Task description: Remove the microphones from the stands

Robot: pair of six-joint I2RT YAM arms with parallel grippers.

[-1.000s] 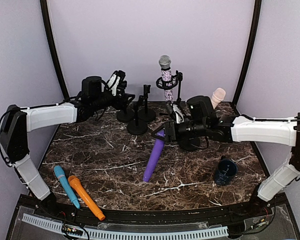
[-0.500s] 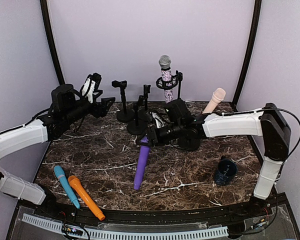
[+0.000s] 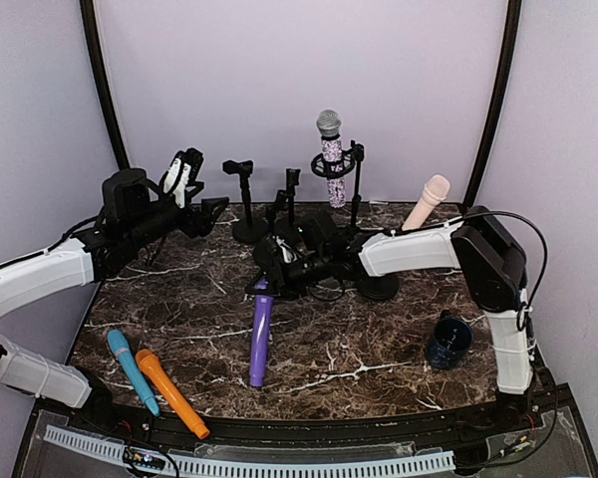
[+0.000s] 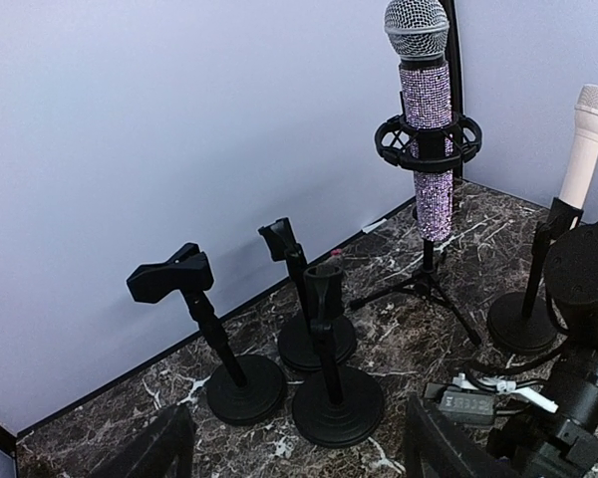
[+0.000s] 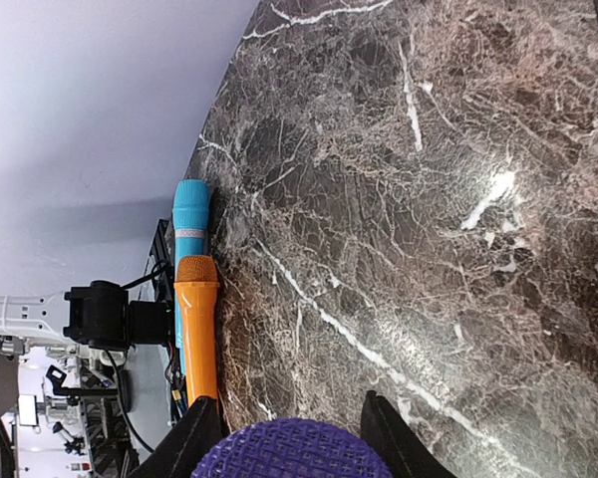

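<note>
Pinches long purple plastic microphone (image 3: 260,339) in right fingers (image 5: 192,446) over bare middle of dark marble tabletop (image 3: 399,349); holds left fingers (image 4: 444,448) spread wide near back-left corner.

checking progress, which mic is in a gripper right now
The purple microphone, held in the right gripper; the blue mic and orange mic lie on the table, the glitter mic and cream mic sit in stands.

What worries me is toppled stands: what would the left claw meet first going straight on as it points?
Most likely the nearest empty stand, almost dead ahead of the open left claw in its wrist view. Depth is unclear, so the stand to its left could come first.
</note>
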